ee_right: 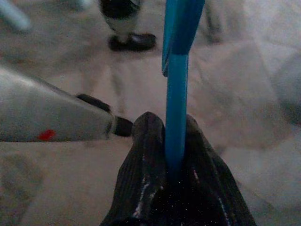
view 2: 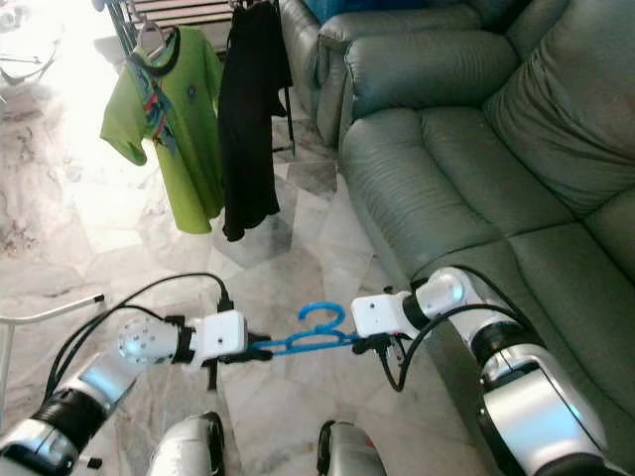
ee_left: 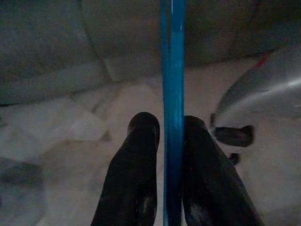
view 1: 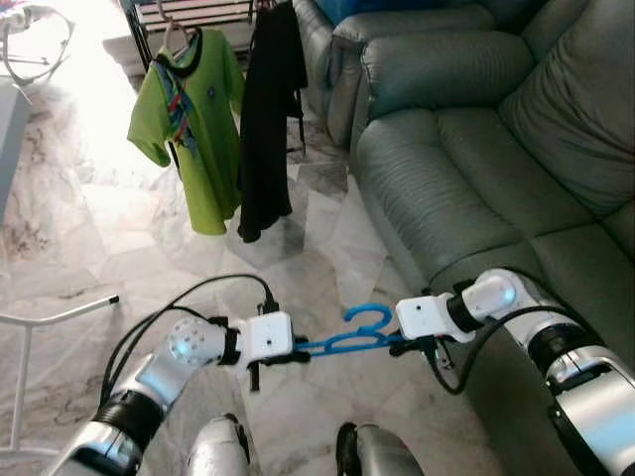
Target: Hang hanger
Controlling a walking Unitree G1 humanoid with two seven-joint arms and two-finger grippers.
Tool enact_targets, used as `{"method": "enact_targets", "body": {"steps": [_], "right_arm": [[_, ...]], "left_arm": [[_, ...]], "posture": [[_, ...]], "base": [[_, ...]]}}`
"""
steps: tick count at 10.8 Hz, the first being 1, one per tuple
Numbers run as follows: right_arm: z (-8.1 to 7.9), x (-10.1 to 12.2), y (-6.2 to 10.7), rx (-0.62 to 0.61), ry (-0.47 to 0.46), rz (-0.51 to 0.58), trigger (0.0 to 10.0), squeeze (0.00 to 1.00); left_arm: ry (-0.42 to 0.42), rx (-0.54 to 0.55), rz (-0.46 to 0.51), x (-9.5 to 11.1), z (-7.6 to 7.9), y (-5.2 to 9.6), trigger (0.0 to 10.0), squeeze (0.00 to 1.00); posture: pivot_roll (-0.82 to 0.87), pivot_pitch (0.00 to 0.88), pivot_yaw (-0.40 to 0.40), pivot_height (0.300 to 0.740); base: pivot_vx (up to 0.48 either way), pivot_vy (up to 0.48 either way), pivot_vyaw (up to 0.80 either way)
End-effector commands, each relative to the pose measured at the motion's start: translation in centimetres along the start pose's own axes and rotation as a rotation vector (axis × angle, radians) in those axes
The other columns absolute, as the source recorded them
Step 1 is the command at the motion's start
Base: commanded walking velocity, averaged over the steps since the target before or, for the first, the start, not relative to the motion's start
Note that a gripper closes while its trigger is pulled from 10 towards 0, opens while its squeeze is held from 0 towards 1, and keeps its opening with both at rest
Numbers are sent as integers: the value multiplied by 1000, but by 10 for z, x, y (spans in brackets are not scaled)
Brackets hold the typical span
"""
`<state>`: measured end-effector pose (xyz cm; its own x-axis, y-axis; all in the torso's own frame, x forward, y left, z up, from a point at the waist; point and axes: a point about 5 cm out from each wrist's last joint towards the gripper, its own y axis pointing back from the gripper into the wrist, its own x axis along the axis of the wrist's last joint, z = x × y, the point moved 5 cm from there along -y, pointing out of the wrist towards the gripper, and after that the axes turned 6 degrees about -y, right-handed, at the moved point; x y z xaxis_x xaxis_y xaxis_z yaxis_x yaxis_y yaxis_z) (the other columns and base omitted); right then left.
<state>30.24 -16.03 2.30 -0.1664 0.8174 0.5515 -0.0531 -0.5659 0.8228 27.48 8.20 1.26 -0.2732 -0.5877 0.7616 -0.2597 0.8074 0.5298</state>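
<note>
Seen from the head: blue hanger (view 1: 352, 337) held level above the marble floor (view 1: 99, 248), near the robot, left gripper (view 1: 298, 352) clamped on its left end and right gripper (view 1: 402, 344) on its right, with a green sofa (view 1: 476, 149) to the right and a green shirt (view 1: 193, 119) and black garment (view 1: 268, 119) hanging far off. Left wrist: two black fingers (ee_left: 136, 174) pinching the blue bar. Right wrist: fingers (ee_right: 146, 179) closed tight around the bar.

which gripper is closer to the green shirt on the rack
Left. The left gripper holds the blue hanger's end on the green shirt's side; the right gripper holds the other end, nearer the sofa.
</note>
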Motion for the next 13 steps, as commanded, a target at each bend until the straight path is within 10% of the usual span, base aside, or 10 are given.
{"method": "enact_targets", "body": {"steps": [1, 4, 6, 9, 10, 11, 13], "right_arm": [[1, -9, 1, -32, -11, -44, 0, 0], [9, -27, -10, -245, -264, -42, 0, 0], [14, -38, -20, -445, -613, 54, 0, 0], [14, -57, -25, -827, -1047, 225, 0, 0], [20, -54, -22, -902, -1092, 280, 10000, 0], [24, -58, -15, -993, -1168, 327, 10000, 0], [21, -67, -8, -1110, -1254, 353, 10000, 0]], "left_arm": [[-52, 60, -24, -2, -11, 2, 10000, 1000], [-169, 181, -91, -9, -26, 5, 10000, 1000], [-3, 415, -78, -13, -49, 11, 10000, 1000], [243, 629, -84, -40, -36, 23, 10000, 1000], [295, 673, -81, -44, -33, 26, 10000, 298], [372, 748, -54, -46, -34, 31, 10000, 0], [547, 909, 40, -47, -42, 46, 10000, 0]], "posture": [[32, 136, -81, 740], [22, 139, -87, 740], [21, 142, -89, 740], [17, 156, -88, 740], [16, 155, -87, 740], [13, 155, -85, 740], [5, 155, -85, 740]], "base": [[0, 0, 0], [0, 0, 0], [0, 0, 0], [0, 0, 0], [0, 0, 0], [0, 0, 0], [141, 0, 0]]}}
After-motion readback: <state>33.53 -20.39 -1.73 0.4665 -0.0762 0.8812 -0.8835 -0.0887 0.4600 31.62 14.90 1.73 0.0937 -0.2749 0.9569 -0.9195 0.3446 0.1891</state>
